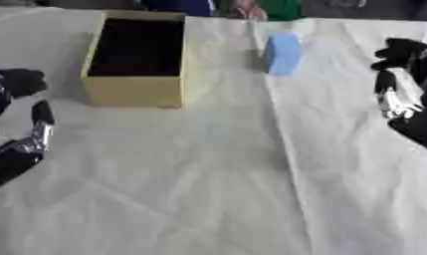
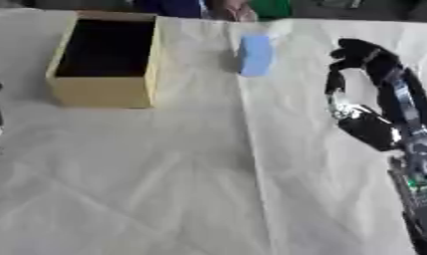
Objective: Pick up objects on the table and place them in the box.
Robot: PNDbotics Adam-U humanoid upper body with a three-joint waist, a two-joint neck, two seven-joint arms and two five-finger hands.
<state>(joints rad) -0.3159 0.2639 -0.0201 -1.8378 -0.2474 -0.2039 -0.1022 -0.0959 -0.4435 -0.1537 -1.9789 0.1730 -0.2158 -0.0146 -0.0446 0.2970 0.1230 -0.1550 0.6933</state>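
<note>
Your right hand (image 2: 360, 74) and left hand (image 1: 21, 117) hang released, empty; the blue block (image 1: 282, 54) stands at the cardboard box's (image 1: 134, 90) 3 o'clock.

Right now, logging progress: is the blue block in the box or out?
Out: the blue block stands on the white cloth, right of the open box.

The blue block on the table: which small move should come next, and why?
Probably reach the right robot hand left toward the blue block. The block stands untouched right of the open box, and this hand is nearer than the left robot hand.
</note>
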